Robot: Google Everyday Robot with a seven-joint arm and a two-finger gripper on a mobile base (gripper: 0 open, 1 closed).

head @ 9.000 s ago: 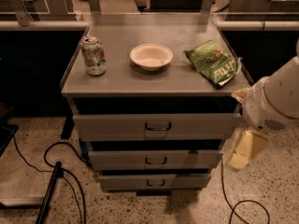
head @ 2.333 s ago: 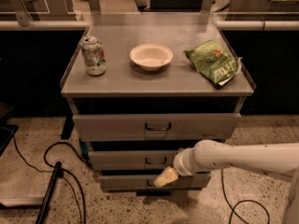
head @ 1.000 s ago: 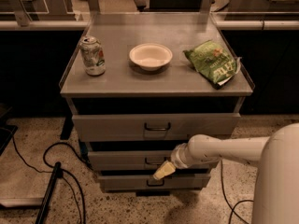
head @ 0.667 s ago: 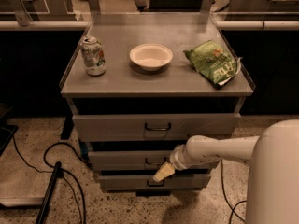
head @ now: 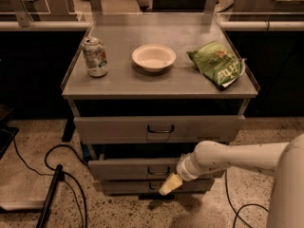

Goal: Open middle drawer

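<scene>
Grey metal, the middle drawer [head: 123, 169] sits second of three, seemingly slightly out. Just right of its handle [head: 159, 171] is the gripper [head: 170, 184], angled down-left; open or closed, I cannot tell. The white arm [head: 237, 156] stretches level from the right.

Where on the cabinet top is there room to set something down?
Bare on the cabinet top: the back strip behind the can, bowl and chip bag, and the front strip before the bowl. Crowded: the right side by the bag; the end effector hangs at the middle drawer.
</scene>
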